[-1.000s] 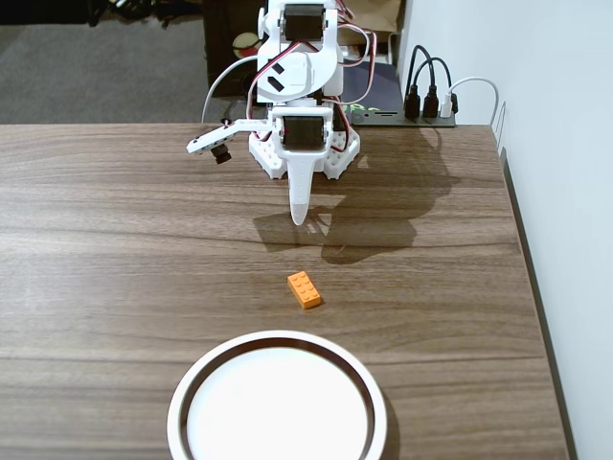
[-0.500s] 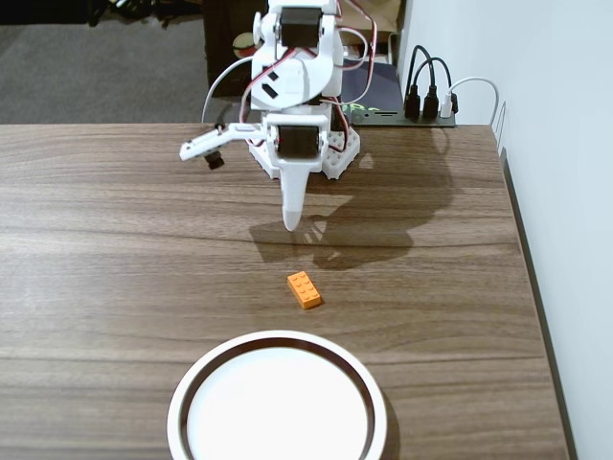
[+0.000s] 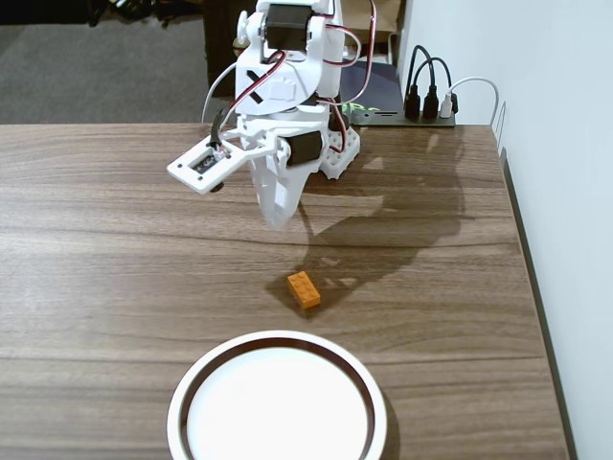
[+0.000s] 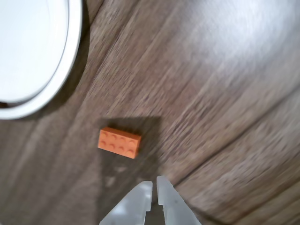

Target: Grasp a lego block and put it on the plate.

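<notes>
The orange lego block [image 3: 304,289] lies flat on the wooden table, a little beyond the plate's far rim. In the wrist view the lego block [image 4: 119,142] sits just ahead and to the left of my fingertips. The white plate [image 3: 182,407] with its dark ring sits at the near edge of the fixed view; its rim also shows in the wrist view [image 4: 61,70] at the top left. My white gripper [image 3: 276,218] hangs above the table behind the block, tips pointing down. In the wrist view the gripper [image 4: 154,183] has its jaws nearly together with only a thin slit, holding nothing.
The arm's base [image 3: 335,158] stands at the table's far edge. A power strip with plugged cables [image 3: 426,105] sits behind it on the right. The table's right edge [image 3: 527,268] runs along a white wall.
</notes>
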Robot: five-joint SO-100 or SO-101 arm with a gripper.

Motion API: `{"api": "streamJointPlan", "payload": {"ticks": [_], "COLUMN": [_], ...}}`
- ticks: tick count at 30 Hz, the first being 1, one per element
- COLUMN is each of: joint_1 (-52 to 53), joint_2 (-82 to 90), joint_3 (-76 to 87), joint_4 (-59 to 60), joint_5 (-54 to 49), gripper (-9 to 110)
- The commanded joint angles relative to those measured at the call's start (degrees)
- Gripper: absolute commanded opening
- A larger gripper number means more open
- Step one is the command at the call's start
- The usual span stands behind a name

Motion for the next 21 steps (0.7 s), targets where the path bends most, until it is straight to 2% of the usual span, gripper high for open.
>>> {"api": "streamJointPlan", "payload": {"ticks": [1, 9, 18, 21], "joint_1": [0.79, 1.49, -0.09, -0.18], "joint_2": [-3.78, -14.85, -23.29, -26.54], "joint_3": [-5.1, -16.08, -19.42, -21.09], "joint_4": [0.97, 4.66, 2.99, 4.92], "joint_5": [-7.03, -22.68, -36.47, -44.03], "gripper": [1, 1, 1, 1]}}
